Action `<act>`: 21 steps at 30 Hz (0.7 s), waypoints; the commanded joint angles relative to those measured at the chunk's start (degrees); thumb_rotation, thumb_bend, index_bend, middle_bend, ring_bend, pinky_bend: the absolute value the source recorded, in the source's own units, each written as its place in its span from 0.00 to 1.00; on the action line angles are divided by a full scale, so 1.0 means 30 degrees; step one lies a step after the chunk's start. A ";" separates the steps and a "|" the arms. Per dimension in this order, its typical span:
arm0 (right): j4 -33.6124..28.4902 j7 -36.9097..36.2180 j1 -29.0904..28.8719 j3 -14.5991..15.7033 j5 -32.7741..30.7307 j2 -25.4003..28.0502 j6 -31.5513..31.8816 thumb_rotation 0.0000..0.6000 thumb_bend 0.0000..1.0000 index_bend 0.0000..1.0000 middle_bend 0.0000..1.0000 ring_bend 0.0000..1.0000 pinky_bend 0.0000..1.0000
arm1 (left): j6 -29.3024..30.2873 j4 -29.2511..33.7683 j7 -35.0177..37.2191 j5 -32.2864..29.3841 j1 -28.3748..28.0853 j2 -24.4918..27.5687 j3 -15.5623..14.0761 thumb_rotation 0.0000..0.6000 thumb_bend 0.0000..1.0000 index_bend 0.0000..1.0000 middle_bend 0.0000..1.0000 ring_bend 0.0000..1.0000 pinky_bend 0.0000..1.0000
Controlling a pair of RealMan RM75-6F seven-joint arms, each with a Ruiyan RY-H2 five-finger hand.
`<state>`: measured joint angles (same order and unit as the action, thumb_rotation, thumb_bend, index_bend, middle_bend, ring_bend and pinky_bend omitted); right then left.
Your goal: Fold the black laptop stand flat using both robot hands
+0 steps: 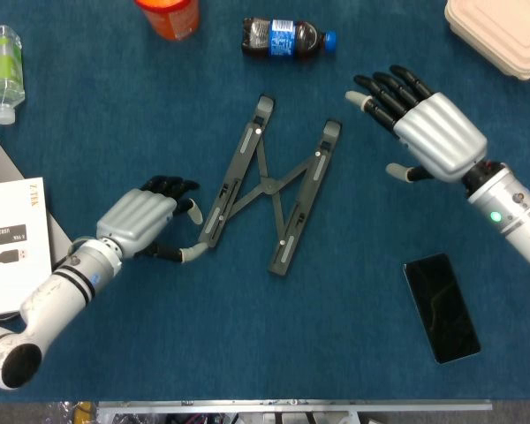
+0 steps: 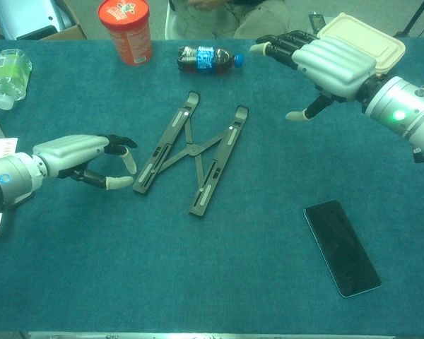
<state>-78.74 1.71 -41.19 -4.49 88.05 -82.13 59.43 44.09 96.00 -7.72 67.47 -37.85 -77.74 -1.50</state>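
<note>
Stand (image 1: 269, 190) lies spread on the counter (image 1: 353, 353), not yet folded. Left hand (image 1: 141, 221) at 9 o'clock and right hand (image 1: 433, 132) at 2 o'clock are both empty, fingers apart.

A lab table (image 2: 198, 282) with teal cloth, cardboard box (image 2: 28, 18), seated onlooker (image 2: 226, 13).

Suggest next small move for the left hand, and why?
Probably ease the left hand the last bit rightward until its fingers reach the near end of the left rail of the laptop stand. That hand is open with fingertips just short of the rail end, and the stand lies spread in an X on the table. The right hand hovers open, clear of the far rail.
</note>
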 commanded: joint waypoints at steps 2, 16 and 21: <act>0.0015 -0.0153 0.0063 0.0041 0.0048 0.0108 0.0066 1.00 0.13 0.00 0.00 0.00 0.00 | 0.0120 -0.0221 -0.0250 -0.0058 -0.0023 -0.0494 -0.0010 0.35 0.25 0.31 0.08 0.00 0.00; 0.0265 -0.0655 0.0169 0.0082 0.0148 0.0222 0.0185 1.00 0.13 0.00 0.00 0.00 0.00 | 0.0406 -0.0273 -0.0713 0.0012 -0.0043 -0.0744 0.0007 0.35 0.25 0.31 0.08 0.00 0.00; 0.0331 -0.0716 0.0210 0.0109 0.0163 0.0234 0.0204 1.00 0.13 0.00 0.00 0.00 0.00 | 0.0516 -0.0479 -0.0989 0.0006 -0.0074 -0.0549 0.0015 0.35 0.25 0.31 0.08 0.00 0.00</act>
<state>-77.76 -0.44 -40.57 -4.16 88.54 -81.42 60.03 45.64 94.59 -10.66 67.51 -38.06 -79.42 -1.45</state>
